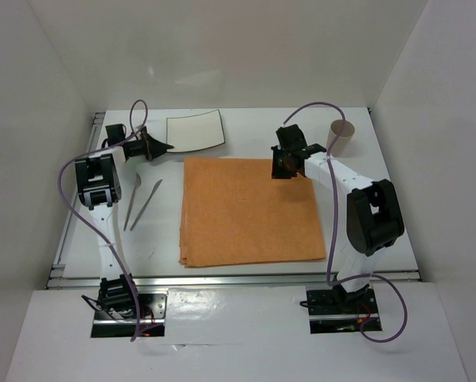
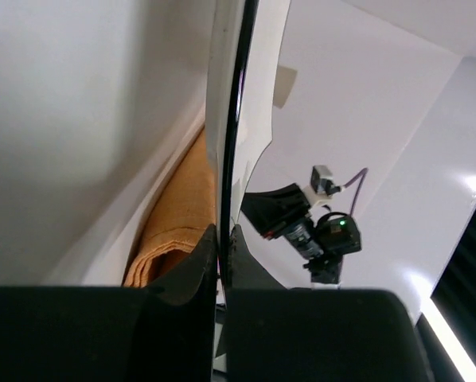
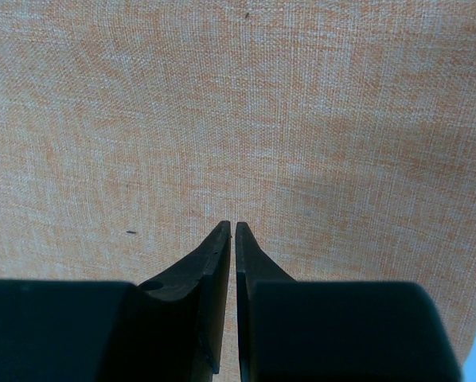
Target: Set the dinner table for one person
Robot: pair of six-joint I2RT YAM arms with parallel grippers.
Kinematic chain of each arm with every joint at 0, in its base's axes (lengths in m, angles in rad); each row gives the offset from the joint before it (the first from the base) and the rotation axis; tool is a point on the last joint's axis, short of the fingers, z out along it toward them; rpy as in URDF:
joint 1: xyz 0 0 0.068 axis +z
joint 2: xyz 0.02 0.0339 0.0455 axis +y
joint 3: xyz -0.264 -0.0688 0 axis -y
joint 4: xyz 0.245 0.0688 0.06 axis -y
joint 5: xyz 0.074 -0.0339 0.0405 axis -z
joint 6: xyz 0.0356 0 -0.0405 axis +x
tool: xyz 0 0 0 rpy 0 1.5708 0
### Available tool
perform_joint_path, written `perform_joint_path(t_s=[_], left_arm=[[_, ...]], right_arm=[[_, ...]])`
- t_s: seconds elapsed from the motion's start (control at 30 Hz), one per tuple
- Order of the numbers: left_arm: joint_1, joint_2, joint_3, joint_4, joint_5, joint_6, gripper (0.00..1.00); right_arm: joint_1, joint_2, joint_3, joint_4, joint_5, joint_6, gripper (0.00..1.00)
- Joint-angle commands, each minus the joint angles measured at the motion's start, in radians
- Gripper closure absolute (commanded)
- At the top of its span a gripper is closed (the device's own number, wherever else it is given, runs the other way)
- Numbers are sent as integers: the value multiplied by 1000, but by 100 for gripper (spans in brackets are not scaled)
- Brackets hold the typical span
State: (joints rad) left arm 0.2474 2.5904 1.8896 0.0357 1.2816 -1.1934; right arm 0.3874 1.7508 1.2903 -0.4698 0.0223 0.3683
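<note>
The dinner table (image 1: 246,119) is a large white top with metal rails. An orange cloth (image 1: 250,211) lies flat in its middle. A small square white plate (image 1: 196,129) lies at the back left. My left gripper (image 1: 165,146) is shut on the plate's left edge; in the left wrist view the plate (image 2: 234,95) shows edge-on between the closed fingertips (image 2: 208,243). My right gripper (image 1: 283,169) is shut and empty over the cloth's far right corner; the right wrist view shows only cloth (image 3: 238,119) under it. Two pieces of silver cutlery (image 1: 142,204) lie left of the cloth.
A brown paper cup (image 1: 341,137) stands at the back right, just behind my right arm. White walls enclose the table on three sides. A metal rail (image 1: 222,278) runs along the near edge.
</note>
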Motion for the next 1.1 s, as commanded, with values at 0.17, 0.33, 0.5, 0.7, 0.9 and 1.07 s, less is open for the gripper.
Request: perform_joint_path(t_s=[0.17,0.33,0.5,0.7,0.9,1.07], left_arm=[[9,-91,92,65,153,54,100],[9,-111,167,-249,146,281,100],[-19,-157,103,-275,183,339,100],[-30,-217,57,-315,226,403,100],[-59,-271,66,-477,237,557,100],[-89,-280,155,-758,237,822,100]], right_arm=[[-4,-42,37,-12,5,1,86],[-4,-42,17,-3,5,1,86],[-4,-51,7,10,-4,1,86],[-4,-71,-14,19,-4,10,86],[-13,-91,-36,28,-4,20,86],[-24,-111,-26,-26,5,20,86]])
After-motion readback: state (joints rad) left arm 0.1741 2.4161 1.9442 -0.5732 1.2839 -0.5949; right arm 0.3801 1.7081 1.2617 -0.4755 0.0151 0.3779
